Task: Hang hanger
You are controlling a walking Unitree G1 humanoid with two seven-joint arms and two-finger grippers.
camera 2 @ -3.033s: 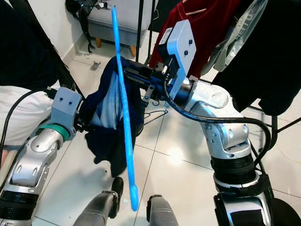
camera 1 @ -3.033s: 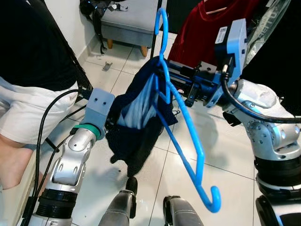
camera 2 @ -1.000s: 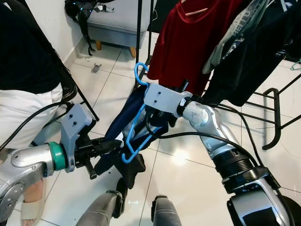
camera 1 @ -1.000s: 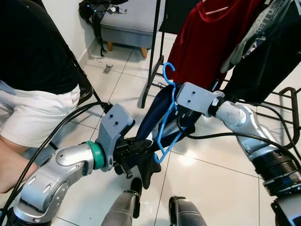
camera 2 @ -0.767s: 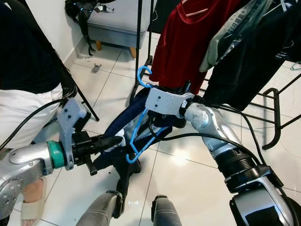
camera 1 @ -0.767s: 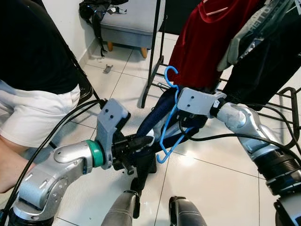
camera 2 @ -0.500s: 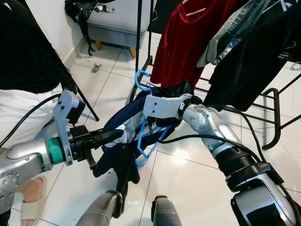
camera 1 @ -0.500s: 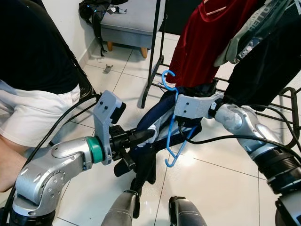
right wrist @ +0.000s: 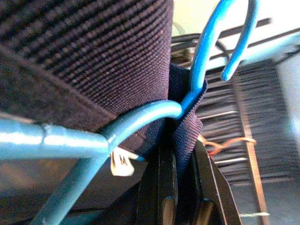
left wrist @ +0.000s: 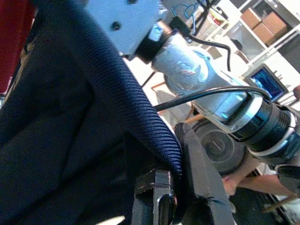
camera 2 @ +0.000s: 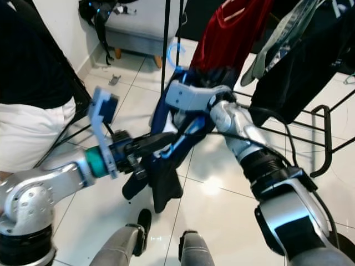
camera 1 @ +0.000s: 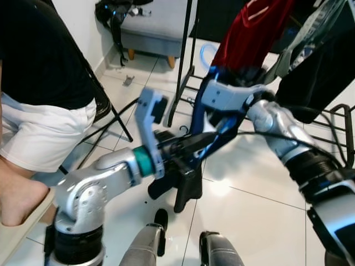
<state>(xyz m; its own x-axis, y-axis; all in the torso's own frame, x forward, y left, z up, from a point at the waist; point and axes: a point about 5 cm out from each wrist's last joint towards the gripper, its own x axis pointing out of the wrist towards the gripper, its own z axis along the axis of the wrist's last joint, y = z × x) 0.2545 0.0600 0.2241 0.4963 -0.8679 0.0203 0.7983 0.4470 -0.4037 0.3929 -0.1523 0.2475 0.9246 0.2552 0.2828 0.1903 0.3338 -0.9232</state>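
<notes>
Bright daylight, glare on white floor tiles [camera 1: 260, 205] (motion blur across both arms).

A shiny white tile floor [camera 1: 260, 194] is seen, and a grey stool [camera 1: 150, 25] with wooden legs is stood on it.

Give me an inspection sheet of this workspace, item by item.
Surface: white tiled floor, glossy.
Job's things: blue hanger threaded through a navy garment; its hook points up near the black clothes rack.
Clutter: small object on the tiles, too small to identify.
Grippers: left hand shut on the navy garment; right hand shut on the garment at the hanger's neck.
Cables: black cable along the right arm.
Surroundings: person in white shorts, red shirt and dark clothes on the rack, grey seat.
</notes>
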